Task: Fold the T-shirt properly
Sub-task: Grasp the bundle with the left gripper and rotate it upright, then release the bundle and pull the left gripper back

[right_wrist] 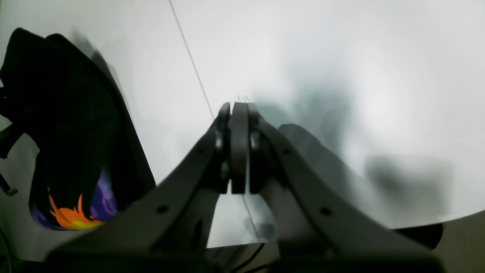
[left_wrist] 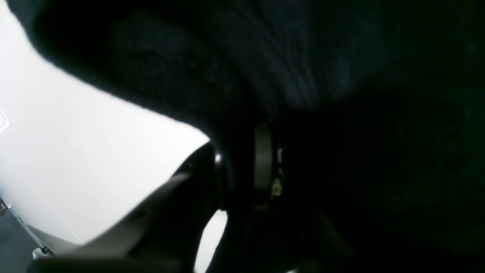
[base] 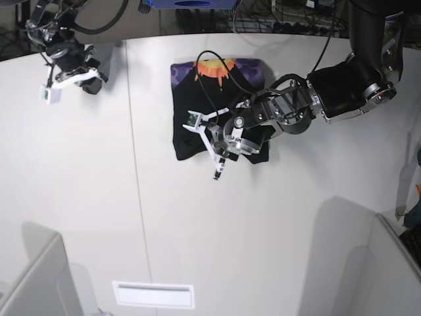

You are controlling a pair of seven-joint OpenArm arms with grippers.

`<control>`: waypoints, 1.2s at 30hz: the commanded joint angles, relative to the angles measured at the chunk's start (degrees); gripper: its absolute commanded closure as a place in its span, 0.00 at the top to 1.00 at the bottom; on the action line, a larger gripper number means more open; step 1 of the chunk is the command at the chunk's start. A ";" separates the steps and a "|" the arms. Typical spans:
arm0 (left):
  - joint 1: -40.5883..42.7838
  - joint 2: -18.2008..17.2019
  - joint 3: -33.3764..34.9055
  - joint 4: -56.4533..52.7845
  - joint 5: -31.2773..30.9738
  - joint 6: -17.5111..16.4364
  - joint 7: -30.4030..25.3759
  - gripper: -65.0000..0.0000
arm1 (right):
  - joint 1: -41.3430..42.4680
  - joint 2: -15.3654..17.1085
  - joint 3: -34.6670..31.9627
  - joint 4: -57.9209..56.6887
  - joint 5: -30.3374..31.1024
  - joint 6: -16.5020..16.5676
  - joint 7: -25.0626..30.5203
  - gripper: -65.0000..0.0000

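- We are seeing no containers holding anything; the one thing of the task is a single black T-shirt (base: 197, 112), lying folded into a compact block on the white table (base: 79, 197), toward its far middle.
- We are counting one T-shirt, two robot arms and two grippers.
- The shirt's print is facing up along its far edge in the base view: an orange-yellow sun shape with purple around it; the part nearer us is plain black.
- The left gripper (base: 217, 172) is reaching in from the right of the base view and is sitting at the shirt's near edge, its fingers closed on the cloth and holding it above the table.
- In the left wrist view, black cloth (left_wrist: 242, 68) is filling most of the picture, very close to the camera and blurred; this gripper is gripping the cloth, its fingers standing slightly apart.
- The right gripper (right_wrist: 238, 110) is hanging over bare table at the far left corner of the base view, well apart from the shirt.
- In the right wrist view its two fingers are pressing together with nothing between them.
- That same view is showing the folded shirt at the left side, with the orange and purple print at its lower end.
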 commanded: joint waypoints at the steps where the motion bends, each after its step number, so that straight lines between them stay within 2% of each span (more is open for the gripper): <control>1: -0.94 -0.04 -0.39 0.68 -0.29 -0.38 -0.21 0.00 | -0.01 0.28 0.09 1.20 1.05 0.36 0.91 0.00; 11: -2.44 0.31 -0.48 1.12 -0.29 -0.47 -0.12 0.00 | -0.01 -0.78 0.00 1.20 0.96 0.36 0.83 0.00; 12: -2.44 0.31 -0.48 1.12 -0.29 -0.47 -0.12 0.05 | -0.01 -0.78 0.00 1.20 0.96 0.36 0.74 0.00; 15: -3.58 0.23 -0.48 1.12 -0.38 -0.47 -0.12 0.35 | -0.01 -0.78 0.00 1.20 0.96 0.36 0.74 0.00; 18: -4.46 0.23 -0.48 1.12 -0.29 -0.47 -0.12 0.59 | 0.34 -0.78 0.00 1.20 0.96 0.36 0.65 0.00; 22: -6.39 0.23 -0.48 1.12 -0.82 -0.47 -0.12 0.75 | 0.78 -0.78 0.00 1.20 0.96 0.36 0.56 0.00; 25: -7.80 0.31 -1.71 1.56 -0.82 -0.56 -0.12 0.76 | 0.86 -0.78 0.00 1.20 0.96 0.36 0.56 0.00; 34: -6.92 -0.04 -13.93 11.14 -0.91 -0.56 -0.12 0.76 | 1.30 -0.69 0.00 1.29 0.70 0.27 0.47 0.00; 36: -4.46 -0.21 -18.68 14.66 -1.00 -0.56 -0.03 0.73 | 0.43 -0.42 0.27 1.38 0.70 0.27 0.83 0.00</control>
